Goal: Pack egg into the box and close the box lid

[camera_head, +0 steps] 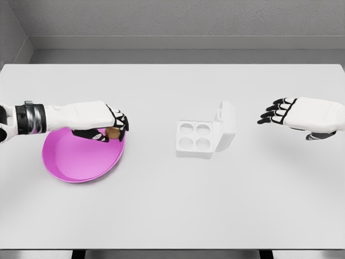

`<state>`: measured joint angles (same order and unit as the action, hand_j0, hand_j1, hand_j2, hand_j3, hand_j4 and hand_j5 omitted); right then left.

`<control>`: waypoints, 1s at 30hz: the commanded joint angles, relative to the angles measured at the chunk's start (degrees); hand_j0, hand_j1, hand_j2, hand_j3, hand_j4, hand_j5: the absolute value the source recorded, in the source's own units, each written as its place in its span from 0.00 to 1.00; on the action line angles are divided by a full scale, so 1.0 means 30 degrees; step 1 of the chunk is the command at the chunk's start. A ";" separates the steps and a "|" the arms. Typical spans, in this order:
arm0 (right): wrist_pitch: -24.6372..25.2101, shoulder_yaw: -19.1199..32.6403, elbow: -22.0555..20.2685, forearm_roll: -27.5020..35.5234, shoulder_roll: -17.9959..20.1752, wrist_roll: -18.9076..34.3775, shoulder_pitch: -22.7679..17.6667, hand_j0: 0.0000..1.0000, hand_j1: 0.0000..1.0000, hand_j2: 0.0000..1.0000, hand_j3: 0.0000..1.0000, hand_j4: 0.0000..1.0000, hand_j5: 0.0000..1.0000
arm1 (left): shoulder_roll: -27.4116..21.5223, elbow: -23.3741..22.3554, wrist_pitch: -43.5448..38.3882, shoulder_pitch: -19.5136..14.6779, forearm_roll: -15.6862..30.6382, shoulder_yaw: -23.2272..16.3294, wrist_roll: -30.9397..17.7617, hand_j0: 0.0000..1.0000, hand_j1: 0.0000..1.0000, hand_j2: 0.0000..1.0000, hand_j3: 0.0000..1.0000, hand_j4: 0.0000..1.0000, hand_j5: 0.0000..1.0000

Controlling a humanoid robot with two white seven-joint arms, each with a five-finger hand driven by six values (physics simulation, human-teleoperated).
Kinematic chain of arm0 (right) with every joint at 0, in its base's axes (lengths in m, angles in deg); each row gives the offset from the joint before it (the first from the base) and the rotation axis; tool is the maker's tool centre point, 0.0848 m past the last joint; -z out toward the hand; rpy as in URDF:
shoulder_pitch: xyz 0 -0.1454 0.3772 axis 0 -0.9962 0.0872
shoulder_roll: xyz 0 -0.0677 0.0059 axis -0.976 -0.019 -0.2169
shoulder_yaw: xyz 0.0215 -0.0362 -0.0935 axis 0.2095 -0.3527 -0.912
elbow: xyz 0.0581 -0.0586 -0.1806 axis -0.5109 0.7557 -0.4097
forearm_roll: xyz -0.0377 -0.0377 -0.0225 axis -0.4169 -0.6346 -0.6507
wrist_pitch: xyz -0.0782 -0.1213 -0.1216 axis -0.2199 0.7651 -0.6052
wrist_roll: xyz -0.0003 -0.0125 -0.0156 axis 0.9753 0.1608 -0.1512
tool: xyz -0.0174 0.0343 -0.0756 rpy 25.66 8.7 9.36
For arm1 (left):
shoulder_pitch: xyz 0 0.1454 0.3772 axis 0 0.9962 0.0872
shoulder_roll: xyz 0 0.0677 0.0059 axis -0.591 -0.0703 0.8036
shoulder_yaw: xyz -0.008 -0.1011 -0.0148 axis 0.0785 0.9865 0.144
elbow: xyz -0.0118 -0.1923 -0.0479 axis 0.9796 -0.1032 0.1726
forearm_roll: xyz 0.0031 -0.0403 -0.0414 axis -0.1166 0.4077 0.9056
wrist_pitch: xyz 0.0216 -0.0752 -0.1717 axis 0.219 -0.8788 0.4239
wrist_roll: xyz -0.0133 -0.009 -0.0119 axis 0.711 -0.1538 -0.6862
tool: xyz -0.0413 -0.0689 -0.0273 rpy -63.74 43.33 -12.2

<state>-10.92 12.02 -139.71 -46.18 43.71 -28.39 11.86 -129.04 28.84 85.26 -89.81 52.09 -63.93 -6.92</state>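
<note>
Egg (113, 132), brown and small, sits pinched in my left hand's (110, 127) curled fingers above the far right rim of the pink bowl (75, 164), lifted for carrying. The white egg box (195, 139) waits to the right, lid (226, 124) propped open, 4 cups empty. My right hand (294, 114) hovers beyond it, fingers loosely spread, holding nothing.

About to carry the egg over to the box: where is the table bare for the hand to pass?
Bare table lies between bowl and box, and along the whole near edge. Crowded only at the bowl's right rim, where the left hand grips the egg.
</note>
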 commanded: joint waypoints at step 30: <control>0.0048 0.0033 -0.0089 0.0078 0.0033 -0.0008 0.0088 1.00 1.00 1.00 1.00 1.00 1.00 | 0.6877 -0.1844 -0.0057 -0.3486 -0.0077 -0.2682 0.0005 0.43 0.43 0.43 0.43 0.43 0.43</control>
<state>-10.92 12.11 -139.90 -46.18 43.74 -28.39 12.12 -108.76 23.57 85.28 -100.27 51.46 -71.97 -6.95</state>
